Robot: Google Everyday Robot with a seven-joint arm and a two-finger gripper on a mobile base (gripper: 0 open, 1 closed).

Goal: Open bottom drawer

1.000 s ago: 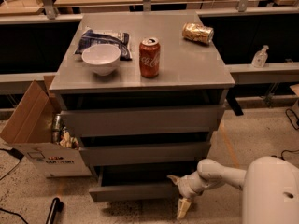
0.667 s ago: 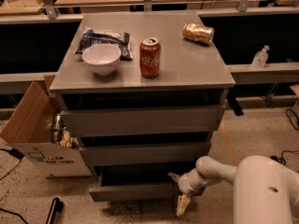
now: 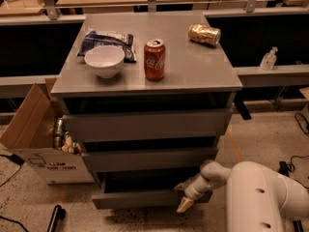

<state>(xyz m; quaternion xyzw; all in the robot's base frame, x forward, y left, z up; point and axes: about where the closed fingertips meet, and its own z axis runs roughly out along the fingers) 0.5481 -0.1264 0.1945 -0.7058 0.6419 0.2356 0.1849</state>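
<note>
The bottom drawer (image 3: 140, 197) is the lowest, slimmest grey front of the three-drawer cabinet; it stands pulled out a little, with a dark gap above its front panel. My gripper (image 3: 183, 197) is at the right end of that drawer front, at the end of my white arm (image 3: 260, 197) that comes in from the lower right. One pale fingertip (image 3: 184, 205) hangs below the panel's edge and another sits at its top edge.
On the cabinet top (image 3: 203, 71) are a white bowl (image 3: 104, 60), a dark snack bag (image 3: 105, 40), a red cola can (image 3: 154, 59) and a gold can lying on its side (image 3: 204, 34). An open cardboard box (image 3: 41, 139) stands at the left. Cables lie on the floor.
The camera now shows the cabinet unchanged and the arm larger in the lower right. The gripper stays at the right end of the bottom drawer front; the drawer's gap looks about the same.
</note>
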